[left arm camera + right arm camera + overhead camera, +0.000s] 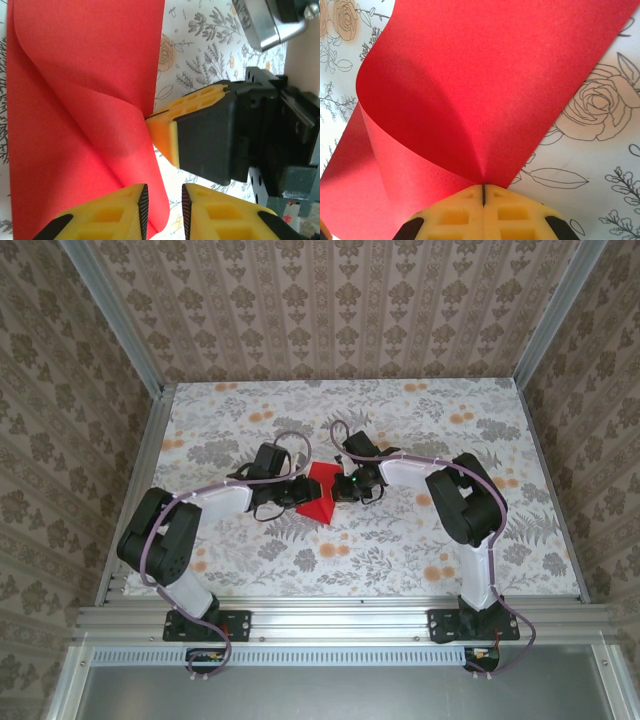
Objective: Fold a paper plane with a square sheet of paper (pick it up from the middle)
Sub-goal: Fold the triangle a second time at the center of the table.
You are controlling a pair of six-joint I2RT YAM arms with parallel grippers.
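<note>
The square sheet of paper (318, 494) is bright red and lies curled over itself mid-table between both arms. My right gripper (484, 189) is shut on one edge of the sheet (485, 75), which bows up into a loose fold from the pinch. In the left wrist view the right gripper's yellow fingers (195, 105) meet the sheet (75, 100) at that same fold. My left gripper (165, 210) stands open with a narrow gap; the sheet's rounded edge lies beside its left fingertip, not clamped. From above, the left gripper (296, 492) and right gripper (341, 488) face each other across the paper.
The floral tablecloth (400, 540) spreads on all sides of the paper. Aluminium rails (330, 618) run along the near edge, and patterned walls close in the left, right and back.
</note>
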